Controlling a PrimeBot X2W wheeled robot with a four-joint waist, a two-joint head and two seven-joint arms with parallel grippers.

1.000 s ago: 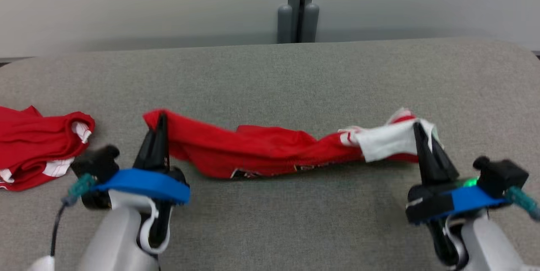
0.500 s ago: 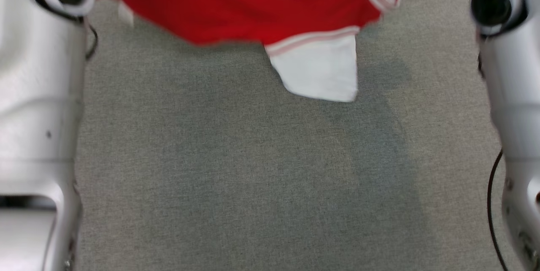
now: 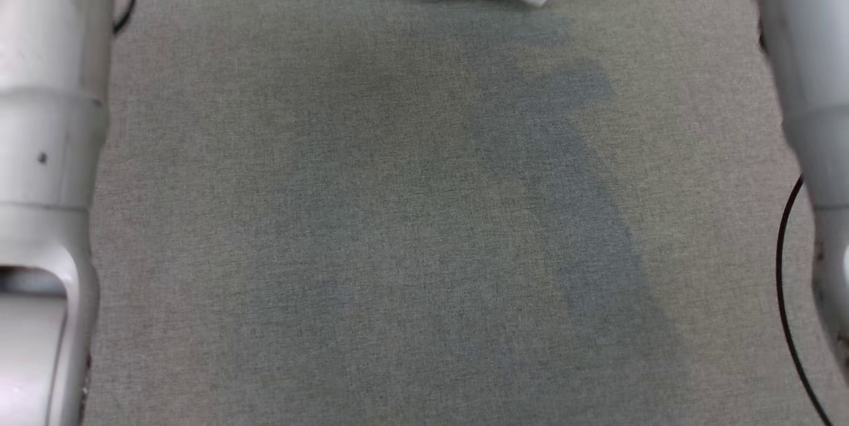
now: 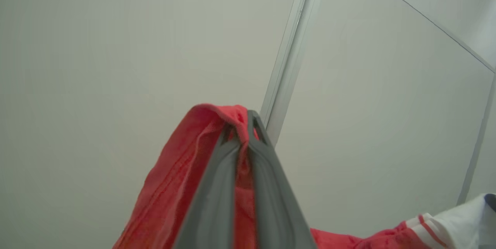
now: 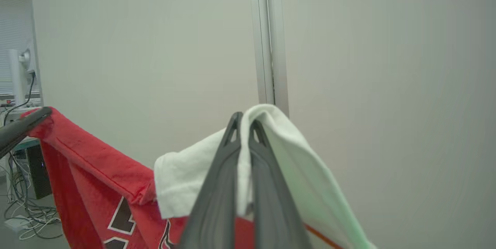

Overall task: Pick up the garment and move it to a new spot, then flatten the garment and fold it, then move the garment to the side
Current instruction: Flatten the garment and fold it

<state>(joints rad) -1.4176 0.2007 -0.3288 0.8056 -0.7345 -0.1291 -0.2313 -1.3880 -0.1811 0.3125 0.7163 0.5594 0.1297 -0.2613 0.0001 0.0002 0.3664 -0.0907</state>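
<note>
At the far left of the head view, the pale left forearm (image 3: 46,114), upright along the picture's edge. At its end, in the left wrist view, the left gripper (image 4: 243,125): pinched shut on a red fold of the garment (image 4: 170,187), cloth bunched between the fingers and spilling down to their left. Behind it, a plain wall panel (image 4: 116,47).

Across the middle, strung between both grippers and hanging above the grey worktop (image 3: 371,213). Lowest edge, red over white, just inside the top of the head view, apparently not touching the surface. Dark lettering (image 5: 120,218) on the red front, seen from the right wrist.

To the right, the right gripper (image 5: 244,123): clamped shut on the white patch (image 5: 186,175) of the garment, fabric draped over both fingertips. At the far right of the head view, the right forearm (image 3: 802,81), likewise raised.

Step in hand, by the look of it: carrying the lifted garment to a new spot, spread between two held points. Called for next: lowering both grippers together, well apart to hold the cloth taut, landing the hanging edge first, then laying the rest flat over the bare worktop. Flattening, folding and setting aside all yet to do.
</note>
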